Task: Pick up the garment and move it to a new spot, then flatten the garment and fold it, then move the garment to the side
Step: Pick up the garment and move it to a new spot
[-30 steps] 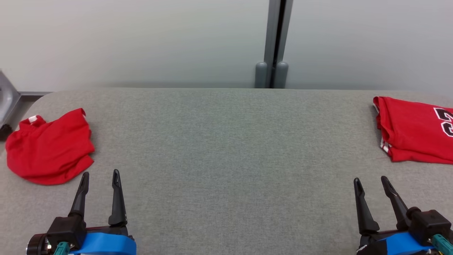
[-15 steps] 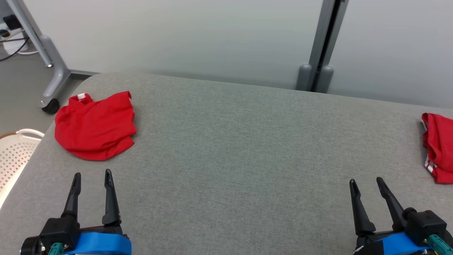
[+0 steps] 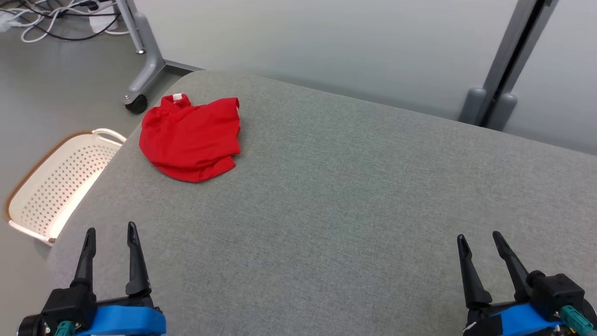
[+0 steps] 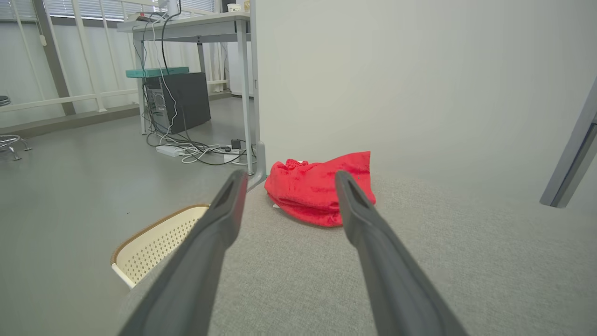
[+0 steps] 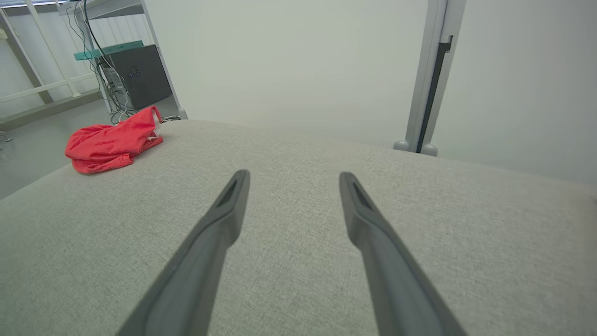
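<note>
— Grey fabric covers the tabletop point(image 3: 354, 200), with a pale wall point(image 3: 303, 42) behind it?
— Yes, and a grey post point(image 3: 508, 70) stands against that wall at the far right.
— Where does the garment point(image 3: 191, 137) lie?
— Crumpled near the tabletop's far left corner (red, with a small white tag at its far edge), well apart from both grippers.
— And the left gripper point(image 3: 111, 228)?
— It sits at the near left edge, fingers spread and holding nothing; its wrist view shows the garment between the two fingers, further off.
— The right gripper point(image 3: 478, 235)?
— Near right, likewise spread and empty, over bare fabric.
— Anything off the tabletop?
— A cream perforated basket point(image 3: 56, 186) on the floor just beside the left edge, and cables point(image 3: 56, 18) by a wheeled leg point(image 3: 140, 88).
</note>
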